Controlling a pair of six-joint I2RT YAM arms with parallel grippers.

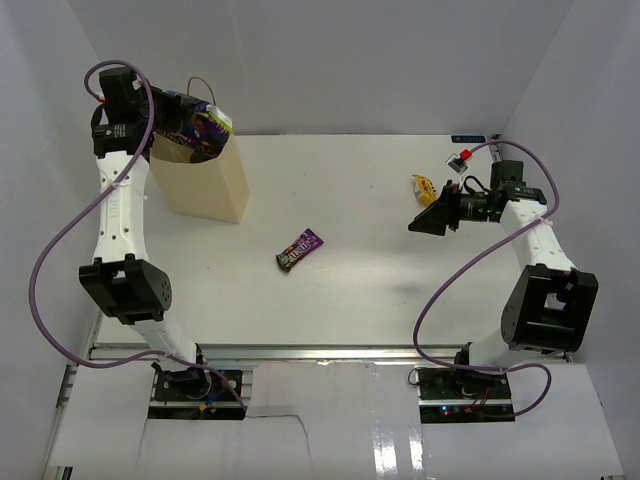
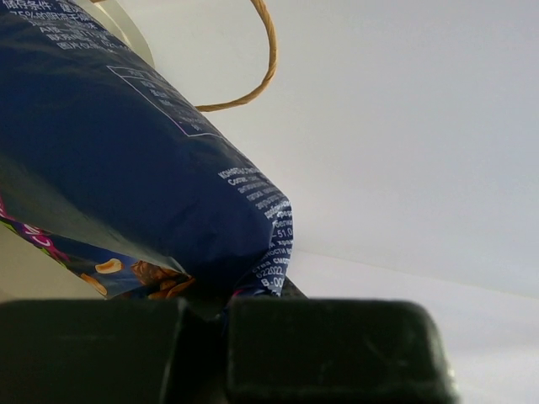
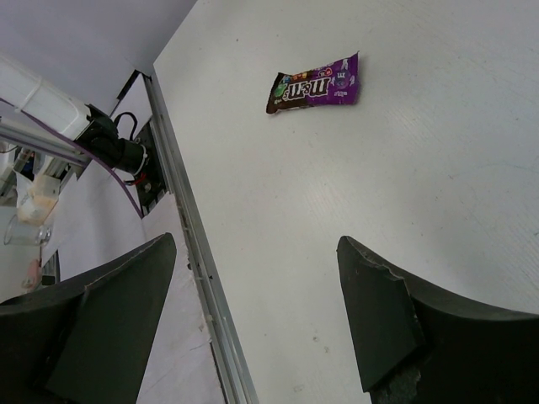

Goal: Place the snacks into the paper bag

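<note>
White table (image 1: 380,300), white walls. Left gripper (image 2: 206,337) clamped on corner of dark-blue chip bag (image 2: 126,168), over mouth of paper bag (image 1: 205,185) — bulky pack may snag rim or string handle (image 2: 265,59) and tip bag. Right gripper (image 3: 253,328) jaws apart, empty, near yellow packet (image 1: 425,187) — purple candy packet (image 1: 299,249) mid-table.

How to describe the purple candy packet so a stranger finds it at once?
On the white table, between the paper bag and the right claw, lies the candy packet. It is purple with a brown end, unlike the yellow packet farther right.
</note>
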